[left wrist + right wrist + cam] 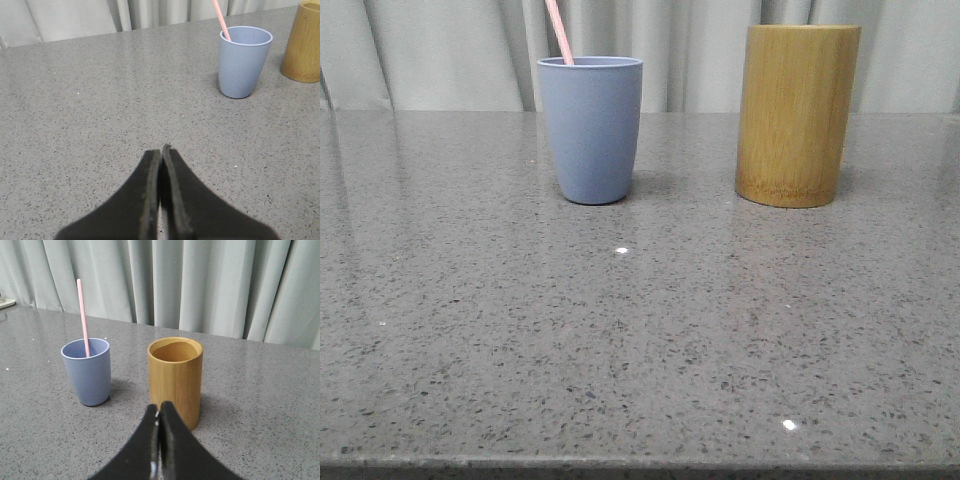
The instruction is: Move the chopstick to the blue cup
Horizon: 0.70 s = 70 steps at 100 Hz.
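1. The chopstick (pixel 558 31), a thin, straight, pale pink stick, stands inside the blue cup (pixel 591 130), a matte grey-blue handleless tumbler with a slight taper and rounded base. We see it lean against the cup's rim and rise well above it; in the front view its top runs out of the picture.

2. The grey speckled stone table (pixel 640 340) is the largest thing we see. Both vessels stand upright on it, and pale pleated curtains (pixel 440 50) hang behind its far edge.

3. The tall tan bamboo cylinder (pixel 797 115) comes next in size. In the right wrist view it stands just beyond the tips of the right gripper (pixel 159 412), nearer to them than the blue cup is. Its open top shows a hollow inside.

4. The blue cup is shorter than the cylinder and stands beside it, apart. From the left gripper (pixel 161 152) it lies well ahead and off to one side, with bare table between.

5. The left gripper's black fingers (pixel 145 200) are pressed together at the tips with nothing between them.

6. The right gripper's black fingers (pixel 175 455) likewise meet, and we see nothing in their hold.
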Motion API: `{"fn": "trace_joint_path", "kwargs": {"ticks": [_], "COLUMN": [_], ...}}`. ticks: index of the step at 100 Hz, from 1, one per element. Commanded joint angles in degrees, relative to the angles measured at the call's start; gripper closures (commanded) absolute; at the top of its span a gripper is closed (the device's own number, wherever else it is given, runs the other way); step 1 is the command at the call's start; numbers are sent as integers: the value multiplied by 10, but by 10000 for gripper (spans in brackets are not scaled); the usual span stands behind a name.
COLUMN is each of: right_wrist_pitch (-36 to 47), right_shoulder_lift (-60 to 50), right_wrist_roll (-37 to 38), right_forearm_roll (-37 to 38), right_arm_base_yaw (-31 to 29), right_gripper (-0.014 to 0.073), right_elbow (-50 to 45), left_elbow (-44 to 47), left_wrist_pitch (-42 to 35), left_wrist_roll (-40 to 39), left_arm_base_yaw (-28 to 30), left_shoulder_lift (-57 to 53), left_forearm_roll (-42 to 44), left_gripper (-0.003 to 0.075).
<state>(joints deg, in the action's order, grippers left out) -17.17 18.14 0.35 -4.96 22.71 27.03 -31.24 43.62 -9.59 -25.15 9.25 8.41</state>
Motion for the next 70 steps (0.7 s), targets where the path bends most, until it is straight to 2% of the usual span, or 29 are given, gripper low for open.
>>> {"fn": "trace_joint_path", "kwargs": {"ticks": [1,56,70], "right_wrist_pitch": [42,42,42], "right_shoulder_lift": [4,4,4], "right_wrist_roll": [-3,-3,-3], "right_forearm_roll": [4,4,4], "right_arm_base_yaw": [-4,-4,-4], "right_gripper": [659,659,659], "right_elbow": [16,16,16], "left_elbow": [-13,-13,-4], "left_wrist_pitch": [-48,-48,-55], "left_wrist_roll": [-7,-7,-7], "left_arm_base_yaw": [-2,-2,-2], "left_shoulder_lift": [8,8,5], "left_forearm_roll": [0,0,33], "left_gripper": [739,739,739]}}
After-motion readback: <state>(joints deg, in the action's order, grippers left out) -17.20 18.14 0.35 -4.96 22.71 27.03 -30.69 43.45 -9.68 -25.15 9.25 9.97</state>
